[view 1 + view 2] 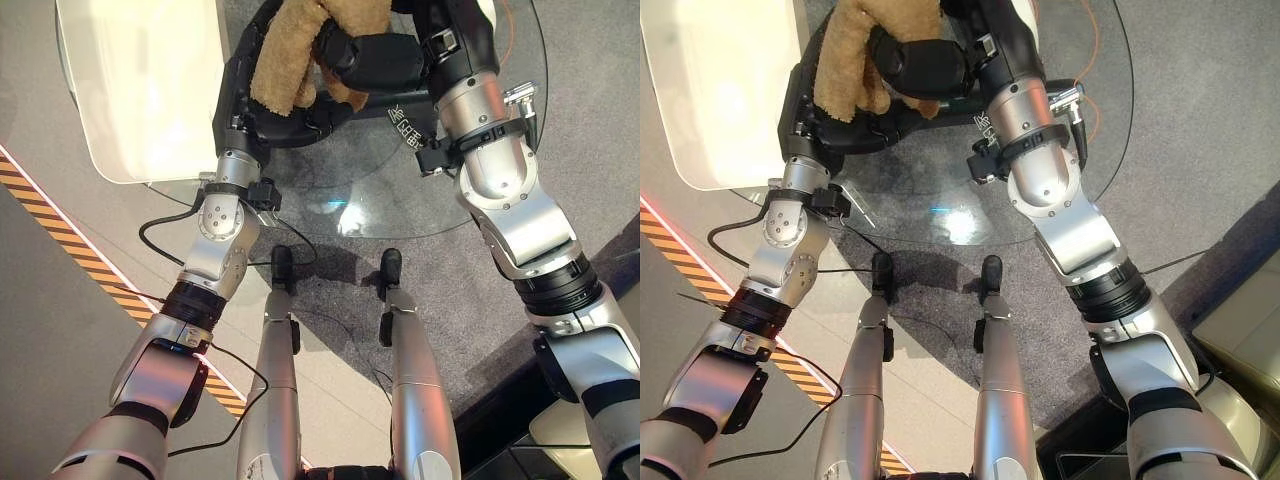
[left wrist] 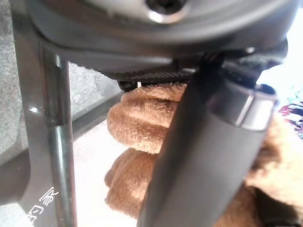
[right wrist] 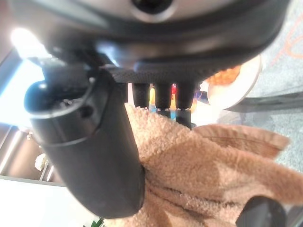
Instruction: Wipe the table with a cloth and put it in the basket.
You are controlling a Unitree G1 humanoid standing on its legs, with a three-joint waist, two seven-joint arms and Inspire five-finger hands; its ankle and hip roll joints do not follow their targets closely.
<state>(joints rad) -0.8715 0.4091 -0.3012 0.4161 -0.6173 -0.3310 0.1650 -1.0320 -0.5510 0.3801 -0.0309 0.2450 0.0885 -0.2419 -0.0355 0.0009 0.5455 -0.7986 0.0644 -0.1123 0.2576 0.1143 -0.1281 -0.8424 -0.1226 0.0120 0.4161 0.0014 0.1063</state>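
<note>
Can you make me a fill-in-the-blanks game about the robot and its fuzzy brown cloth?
1. The fuzzy cloth is coloured ____.
2. The round table has a top made of clear ____.
3. The cloth is held by ____ dark hand, the right hand.

Missing words: brown; glass; one

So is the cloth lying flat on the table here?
No: the cloth is bunched up and held by the right hand, above the glass table.
</note>
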